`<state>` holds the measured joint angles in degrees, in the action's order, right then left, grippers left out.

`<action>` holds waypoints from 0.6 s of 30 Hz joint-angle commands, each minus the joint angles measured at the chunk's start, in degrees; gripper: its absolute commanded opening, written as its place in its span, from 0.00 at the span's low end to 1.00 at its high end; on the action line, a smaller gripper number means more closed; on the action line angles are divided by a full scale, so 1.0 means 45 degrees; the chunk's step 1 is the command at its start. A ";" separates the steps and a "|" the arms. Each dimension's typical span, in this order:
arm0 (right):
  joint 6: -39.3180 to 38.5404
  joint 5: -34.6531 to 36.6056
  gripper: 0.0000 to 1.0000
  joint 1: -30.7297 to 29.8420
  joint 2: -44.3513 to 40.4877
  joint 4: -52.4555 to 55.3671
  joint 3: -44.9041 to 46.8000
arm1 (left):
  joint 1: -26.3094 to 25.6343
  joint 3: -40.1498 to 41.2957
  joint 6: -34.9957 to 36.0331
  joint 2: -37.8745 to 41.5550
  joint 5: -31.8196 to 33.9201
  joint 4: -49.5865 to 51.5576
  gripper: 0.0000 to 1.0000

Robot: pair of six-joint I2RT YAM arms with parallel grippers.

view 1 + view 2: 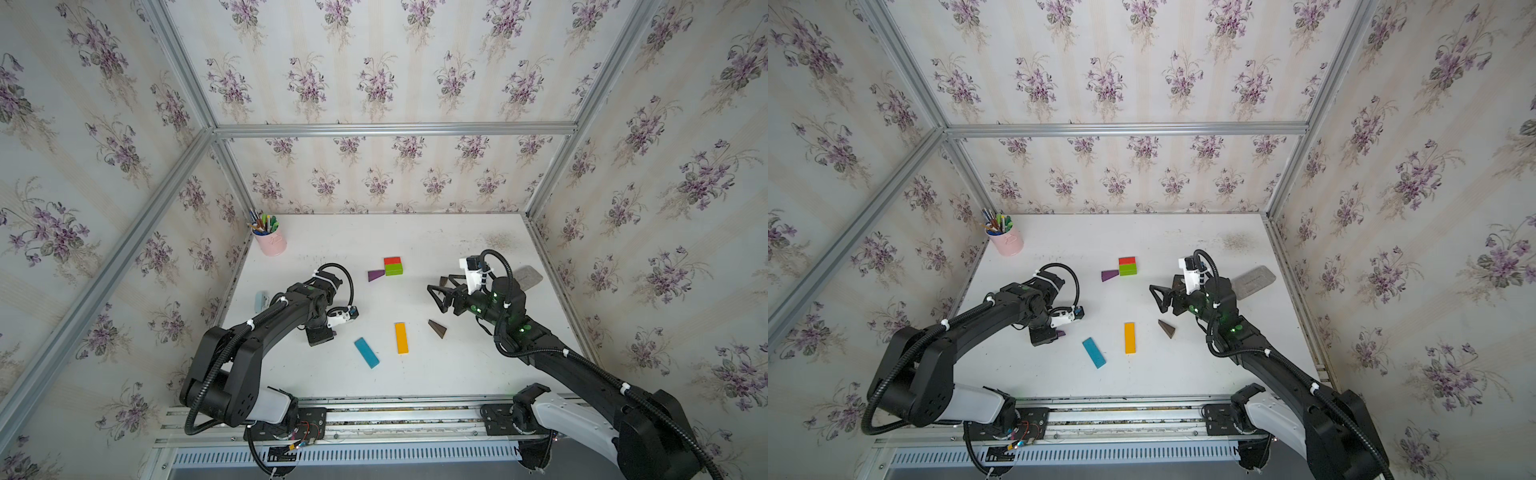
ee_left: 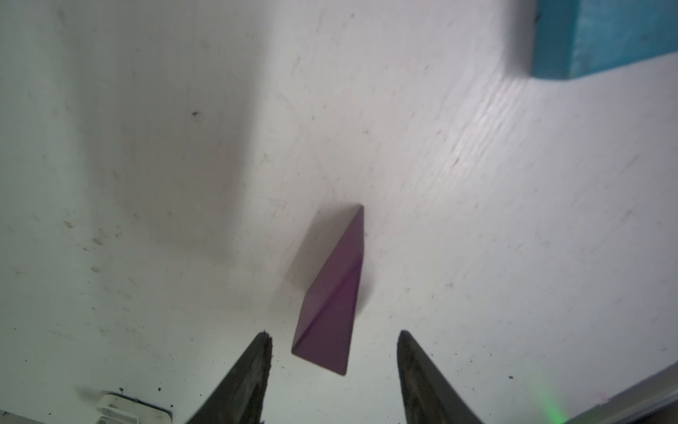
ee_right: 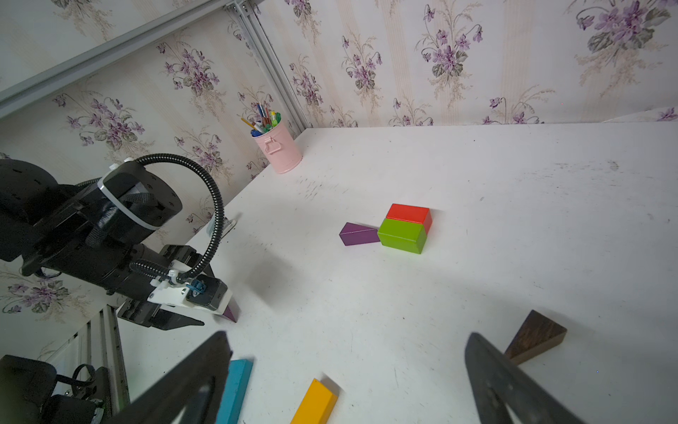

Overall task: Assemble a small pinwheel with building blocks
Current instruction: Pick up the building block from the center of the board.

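Purple wedge [image 2: 330, 308] on the table [image 2: 146, 183], wide end between the fingers [image 2: 249, 374] of the open left hand [image 2: 334, 333], clear of both.

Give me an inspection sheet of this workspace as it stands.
Surface: white table, scuffed; dark smudge at far right.
Job's things: red block and green block touching, purple wedge tip against green; orange bar, blue bar, brown wedge lying apart.
Clutter: pink cup of pens in far corner; grey flat pad.
Grippers: left gripper open, straddling second purple wedge, not touching; right gripper open, empty.
Cables: black conduits looped along both arms.
Surroundings: floral wallpaper, aluminium frame.
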<state>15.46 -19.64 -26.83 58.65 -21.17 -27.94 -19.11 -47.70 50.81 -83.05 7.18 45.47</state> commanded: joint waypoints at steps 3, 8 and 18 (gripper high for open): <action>0.0060 0.0122 1.00 -0.0005 -0.0088 -0.0238 -0.0021 | 0.0028 -0.0107 -0.0156 -0.0188 -0.0204 0.0091 0.56; 0.0060 0.0111 1.00 0.0004 -0.0153 -0.0195 -0.0026 | 0.0051 -0.0153 -0.0367 -0.0457 -0.0096 0.0080 0.51; 0.0060 0.0109 1.00 -0.0008 -0.0175 -0.0204 -0.0021 | 0.0126 -0.0141 -0.0401 -0.0548 0.0051 0.0039 0.49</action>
<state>15.46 -19.25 -26.83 58.13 -21.15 -27.94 -18.68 -48.25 48.75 -85.38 7.29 45.43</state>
